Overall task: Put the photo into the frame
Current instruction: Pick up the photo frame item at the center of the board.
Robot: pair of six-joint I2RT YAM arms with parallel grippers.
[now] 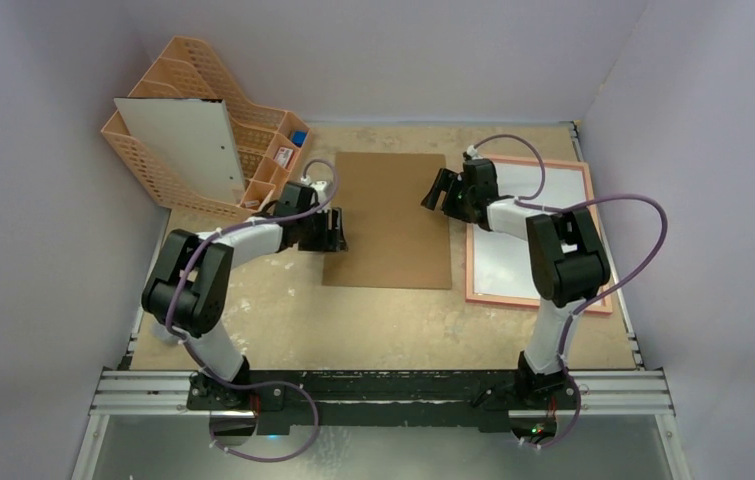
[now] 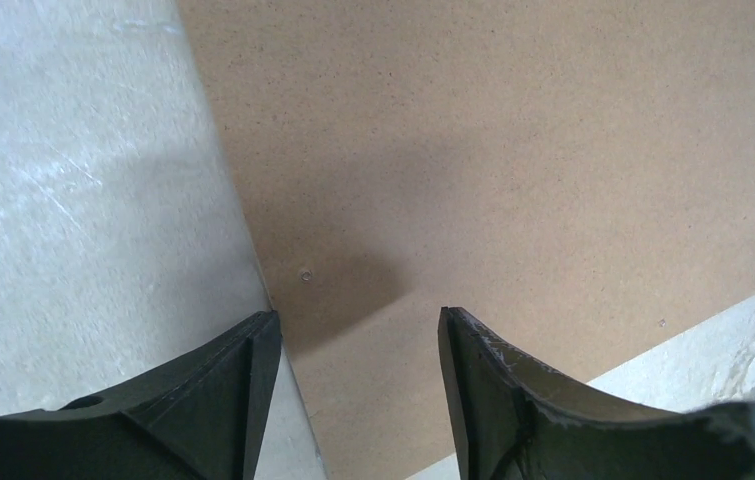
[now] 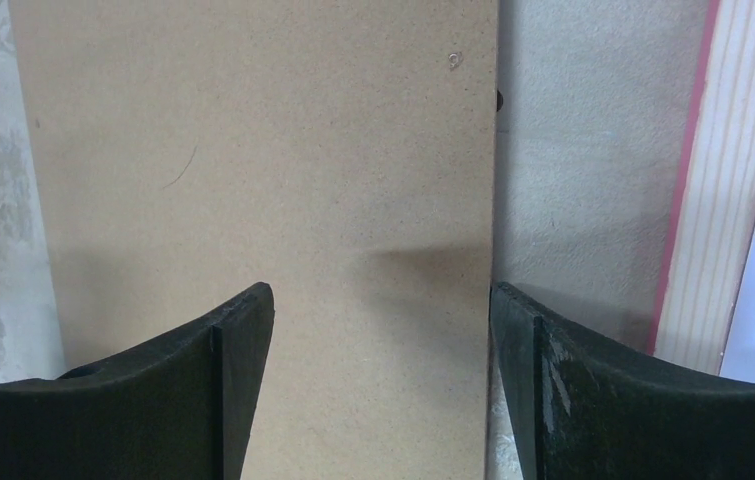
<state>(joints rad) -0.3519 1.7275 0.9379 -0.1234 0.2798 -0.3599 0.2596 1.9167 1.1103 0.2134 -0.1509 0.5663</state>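
Left gripper (image 2: 359,325), right gripper (image 3: 381,300) wide open astride backing board (image 1: 390,215), centre; frame (image 1: 503,265) waits right; likely next: pinch thin edges, lift.

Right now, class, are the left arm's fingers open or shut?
Open: the left fingers stand apart, the brown board showing between them.

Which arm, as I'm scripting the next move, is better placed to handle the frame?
Right, probably. The frame lies partly under the right arm, with the open right gripper just beside it; the left gripper sits across the brown board.
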